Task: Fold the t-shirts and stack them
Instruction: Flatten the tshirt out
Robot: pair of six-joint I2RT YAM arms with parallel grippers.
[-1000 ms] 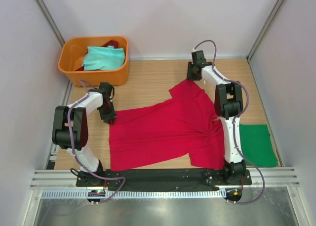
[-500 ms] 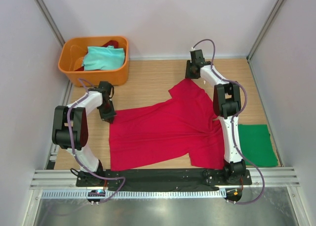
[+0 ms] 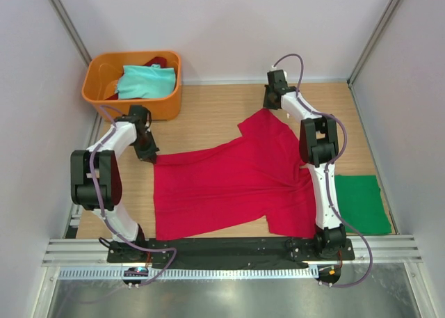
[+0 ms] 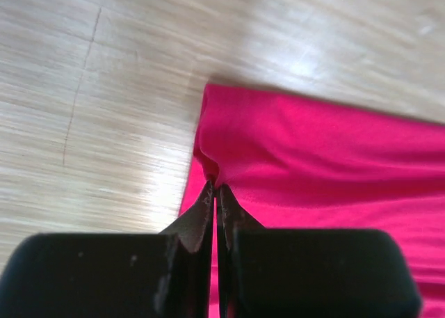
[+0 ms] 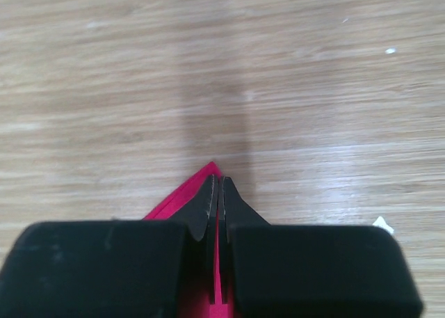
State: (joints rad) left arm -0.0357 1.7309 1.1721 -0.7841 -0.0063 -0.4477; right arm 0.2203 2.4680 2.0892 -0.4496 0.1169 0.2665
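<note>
Shifted up-left, the left gripper (image 4: 216,185) clamps a puckered corner of the smooth red t-shirt (image 3: 229,182); the right gripper (image 5: 218,182) pinches its pointed tip over the grained wooden table (image 3: 208,116).

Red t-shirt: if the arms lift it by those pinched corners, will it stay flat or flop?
It would probably flop: the red t-shirt already puckers where the left jaws pinch it. It is likely light, since the fabric looks thin and lies nearly flat on the table.
</note>
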